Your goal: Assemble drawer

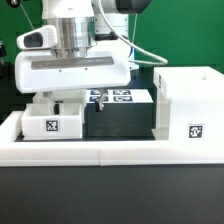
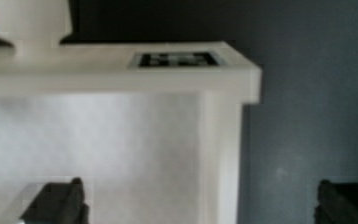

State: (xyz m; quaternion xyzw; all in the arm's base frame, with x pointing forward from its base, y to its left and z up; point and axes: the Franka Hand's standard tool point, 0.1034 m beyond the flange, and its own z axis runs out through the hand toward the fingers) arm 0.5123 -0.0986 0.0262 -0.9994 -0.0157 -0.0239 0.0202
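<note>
One small white tray (image 1: 55, 122) with a square tag stands at the exterior view's left, behind the front rail. My gripper (image 1: 65, 102) hangs right above it. In the wrist view the tray (image 2: 123, 120) fills the left and middle of the picture, its tag (image 2: 179, 58) on the far rim. My gripper (image 2: 202, 203) is open. One dark finger (image 2: 55, 200) is over the tray and the other is over the dark table beyond the tray's side wall. Nothing is clamped. The tall box shell (image 1: 190, 105) stands at the exterior view's right with a tag on its front. I cannot make out a second tray.
The marker board (image 1: 115, 97) lies behind the tray, between it and the shell. A long low white rail (image 1: 100, 150) edges the table in front. A white peg-like shape (image 2: 30, 25) shows beyond the tray in the wrist view.
</note>
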